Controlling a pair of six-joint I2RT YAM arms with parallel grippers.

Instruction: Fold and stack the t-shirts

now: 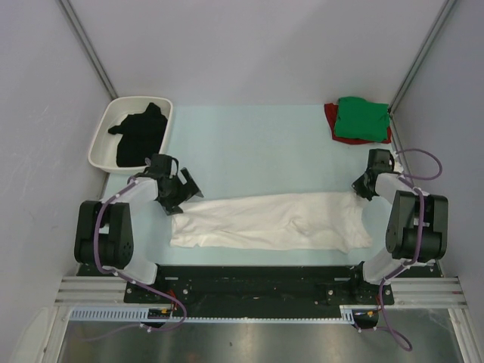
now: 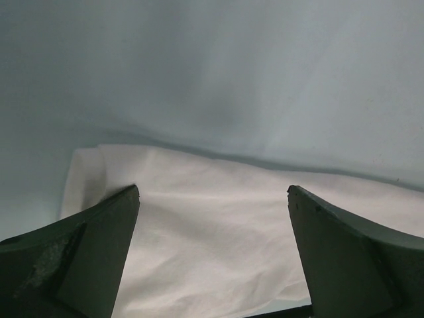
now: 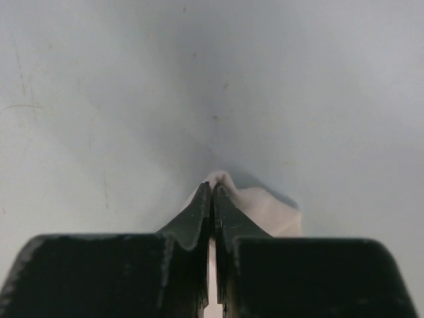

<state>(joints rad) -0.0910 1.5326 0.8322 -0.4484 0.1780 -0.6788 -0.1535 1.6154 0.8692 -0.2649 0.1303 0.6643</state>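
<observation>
The white shirt (image 1: 272, 221) lies in a long strip along the near edge of the table (image 1: 249, 144), reaching almost from side to side.

The right claw (image 1: 361, 189) is squeezed tight on a small bit of the shirt at its far right corner. In the right wrist view, a little bump of white cloth pokes out past the tips. The left claw (image 1: 187, 198) is wide open and holds nothing. It hangs over the far left corner of the shirt. I can't tell if its fingers touch the cloth.

The green shirt (image 1: 363, 119) sits folded on the red shirt (image 1: 330, 117) in the far right corner of the table. The black shirt (image 1: 140, 136) lies bunched up in the tray (image 1: 102, 147) at the far left corner.

I think the job right now is to get a hold on both ends of the white shirt so it can be folded over. To do it well, the left claw should go straight down on its corner and pinch all the layers, not just the top one. The right claw has only a tiny bite, so it could slip if it pulls hard. Both claws should lift together, at the same height, and go slow. That way the strip stays flat and does not twist or bunch up in the middle.
</observation>
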